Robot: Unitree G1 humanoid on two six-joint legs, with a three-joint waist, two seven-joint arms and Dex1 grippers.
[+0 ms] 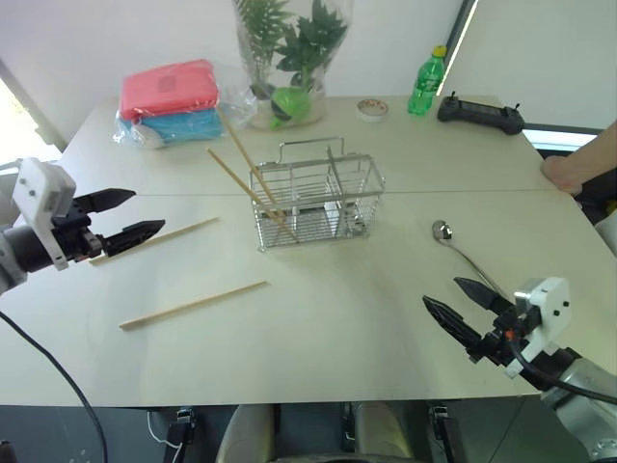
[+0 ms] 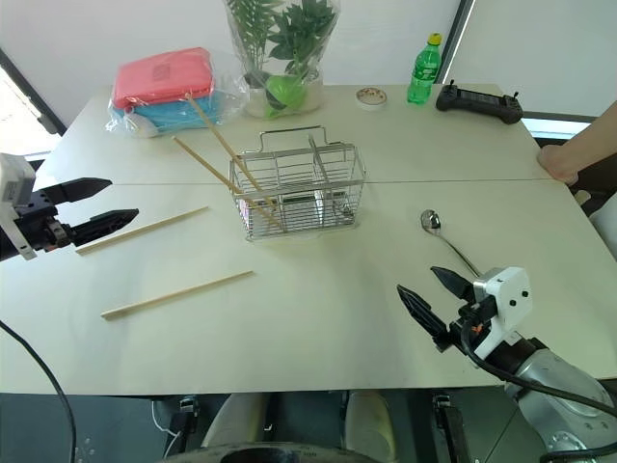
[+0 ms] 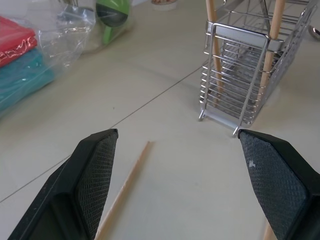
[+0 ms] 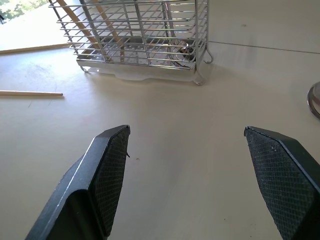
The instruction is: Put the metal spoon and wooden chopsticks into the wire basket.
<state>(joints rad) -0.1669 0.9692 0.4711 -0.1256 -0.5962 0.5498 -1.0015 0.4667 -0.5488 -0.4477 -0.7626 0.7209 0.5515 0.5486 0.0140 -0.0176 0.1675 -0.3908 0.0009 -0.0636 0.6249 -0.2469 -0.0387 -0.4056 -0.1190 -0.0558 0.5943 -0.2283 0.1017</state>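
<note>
On table [image 1: 386,318], wire basket [image 1: 318,198] holds two chopsticks [image 1: 253,174]; both grippers gape empty.

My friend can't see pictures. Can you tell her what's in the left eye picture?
A wire basket stands mid-table with two chopsticks leaning inside. Two more chopsticks lie on the table near the open left gripper. A spoon lies by the open right gripper.

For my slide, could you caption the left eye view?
Two chopsticks stand in the basket; two more and the spoon lie on the table.
</note>
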